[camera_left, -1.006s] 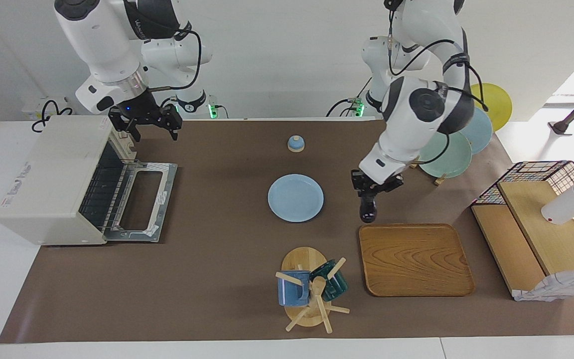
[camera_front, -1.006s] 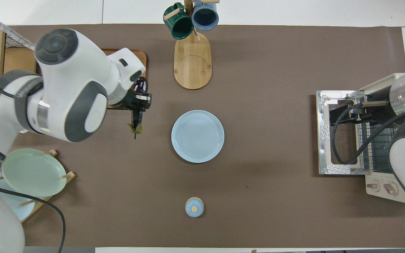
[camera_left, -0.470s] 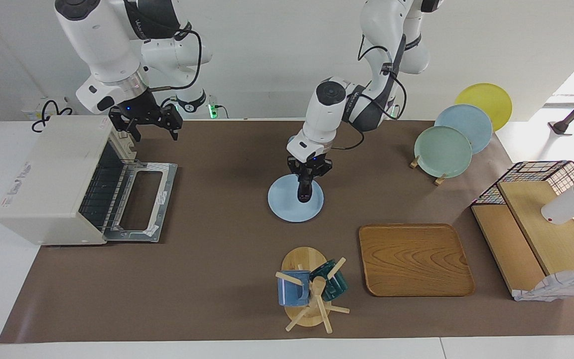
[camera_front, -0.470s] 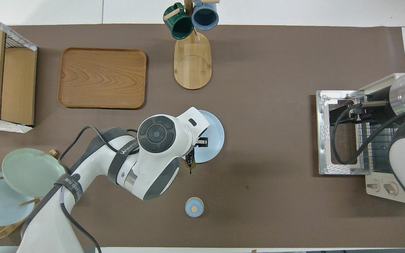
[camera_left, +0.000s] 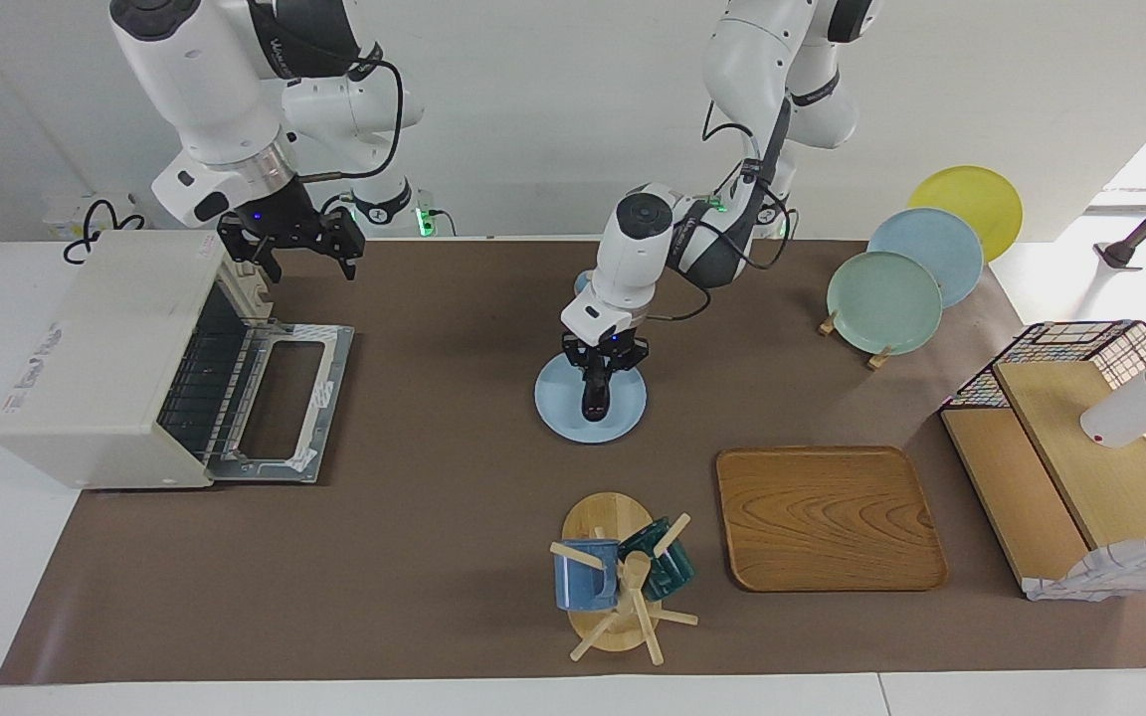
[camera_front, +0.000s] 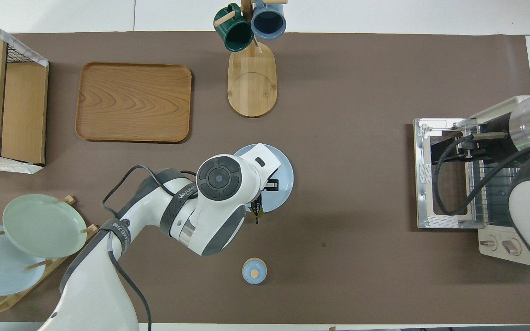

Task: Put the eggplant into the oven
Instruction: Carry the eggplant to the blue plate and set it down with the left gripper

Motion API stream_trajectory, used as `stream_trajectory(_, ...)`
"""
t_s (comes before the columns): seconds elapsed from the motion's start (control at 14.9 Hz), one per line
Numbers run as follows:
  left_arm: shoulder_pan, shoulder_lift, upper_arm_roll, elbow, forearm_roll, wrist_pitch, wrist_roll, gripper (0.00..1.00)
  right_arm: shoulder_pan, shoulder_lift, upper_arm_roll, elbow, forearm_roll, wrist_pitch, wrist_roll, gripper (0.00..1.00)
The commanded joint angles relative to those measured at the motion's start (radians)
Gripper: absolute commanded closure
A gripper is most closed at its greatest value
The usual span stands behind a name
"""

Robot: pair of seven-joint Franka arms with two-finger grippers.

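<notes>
A: What takes up the most room on the table?

B: The oven (camera_left: 105,358), a cream-white box at the right arm's end of the table. Its door (camera_left: 285,403) is dropped flat open, and the wire rack (camera_left: 205,373) shows inside.

A: And the arms?

B: The right gripper (camera_left: 291,242) hangs over the open oven's top front edge, its fingers spread wide with nothing between them. This arm waits. The left gripper (camera_left: 598,370) is over the light blue plate (camera_left: 558,408) in the middle of the table, pointing down.

A: Is it carrying something?

B: Yes. Its fingers are pinched on the eggplant (camera_left: 594,398), which lies level between them, a dark glossy length. It is right at the plate's surface; I cannot tell whether it touches. From overhead the arm hides most of it, and only the thin stem end (camera_front: 257,212) peeks out at the plate's rim.

A: So the eggplant is well apart from the oven?

B: Well apart, with bare brown mat between plate and oven.

A: What else is there?

B: A wooden tray (camera_left: 830,517) toward the left arm's end, farther from the robots than the plate. A mug rack (camera_left: 618,582) with a blue and a green mug stands beside the tray. A small blue lid (camera_front: 254,271) lies nearer the robots than the plate.
</notes>
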Motion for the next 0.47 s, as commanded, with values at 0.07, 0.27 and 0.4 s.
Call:
stream_trajectory(0.07, -0.004, -0.001, 0.017, 0.024, -0.014, -0.006, -0.001, 0.2, -0.002, -0.007, 0.007, -0.006, -0.014, 0.005, -0.023, 0.0)
stream_trajectory(0.27, -0.001, -0.012, 0.019, 0.027, -0.014, -0.038, -0.003, 0.0, -0.002, -0.007, 0.007, -0.006, -0.014, 0.005, -0.022, 0.0)
stream_trajectory(0.4, 0.013, -0.02, 0.025, 0.067, -0.014, -0.11, 0.0, 0.0, -0.002, -0.007, 0.007, -0.005, -0.014, 0.005, -0.022, 0.0)
